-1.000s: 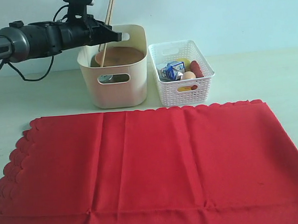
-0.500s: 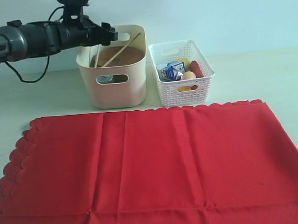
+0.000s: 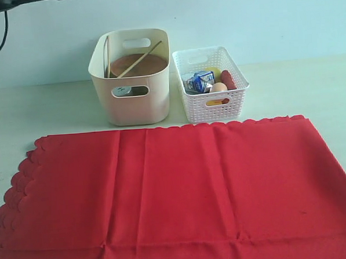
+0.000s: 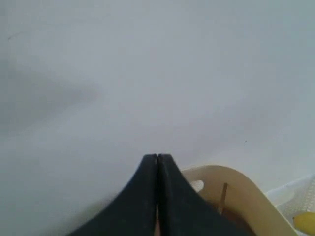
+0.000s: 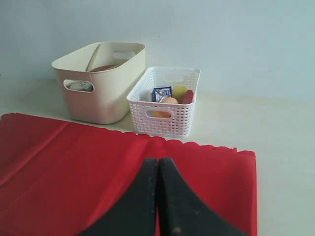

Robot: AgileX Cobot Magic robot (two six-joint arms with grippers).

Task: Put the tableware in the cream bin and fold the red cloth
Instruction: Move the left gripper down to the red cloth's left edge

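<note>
The red cloth (image 3: pixel 176 193) lies spread flat across the front of the table. Behind it stands the cream bin (image 3: pixel 132 76), holding the round brown plate (image 3: pixel 137 64), the steel cup (image 3: pixel 123 91) seen through a handle cut-out, and the wooden chopsticks (image 3: pixel 139 59) leaning across the plate. My left gripper (image 4: pixel 158 157) is shut with nothing in it, raised above and to the left of the cream bin (image 4: pixel 236 191), facing the wall. My right gripper (image 5: pixel 158 161) is shut and empty, hovering over the red cloth (image 5: pixel 74 167). Neither gripper shows in the exterior view.
A white lattice basket (image 3: pixel 212 84) to the right of the bin holds a blue-white carton (image 3: pixel 200 80), an egg (image 3: pixel 218 87), a sausage (image 3: pixel 228 79) and a yellow item. A pale wall rises behind both containers. A black cable (image 3: pixel 0 40) hangs at the top left.
The left arm let the chopsticks drop into the cream bin, then lifted away up and left, out of the exterior view. The chopsticks now lean inside the bin.
</note>
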